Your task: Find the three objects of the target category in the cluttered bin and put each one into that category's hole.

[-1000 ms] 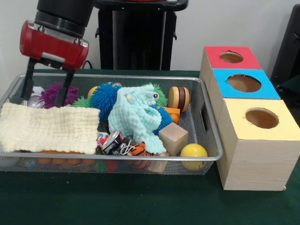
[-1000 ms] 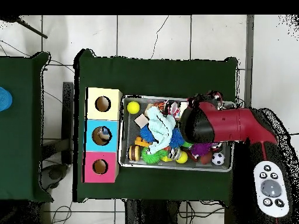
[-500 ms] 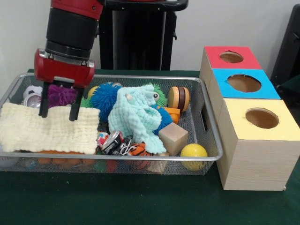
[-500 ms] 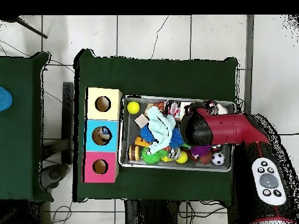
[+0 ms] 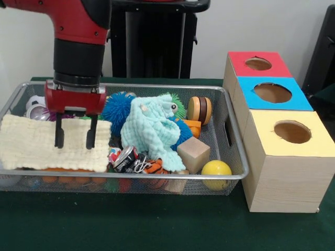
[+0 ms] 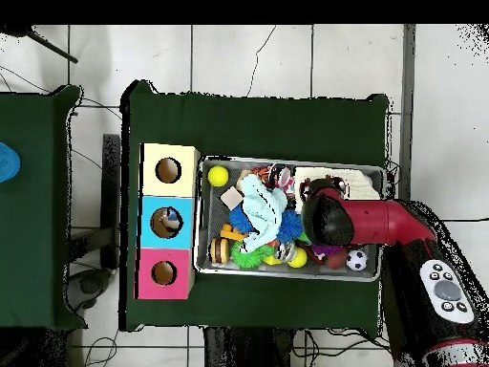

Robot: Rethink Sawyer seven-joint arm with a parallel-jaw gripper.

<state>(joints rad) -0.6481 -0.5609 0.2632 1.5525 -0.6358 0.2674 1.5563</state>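
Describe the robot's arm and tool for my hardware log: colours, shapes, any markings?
The arm is glossy red, ending in a black cylindrical wrist section. Below it sits a boxy red tool body with two thin, straight black fingers. Overhead, a grey panel with round buttons shows on the arm. No lettering is legible.

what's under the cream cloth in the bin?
Under the cream cloth, orange round shapes show through the wire bin front. What they are, and anything else beneath, is covered. The open gripper sits over the cloth.
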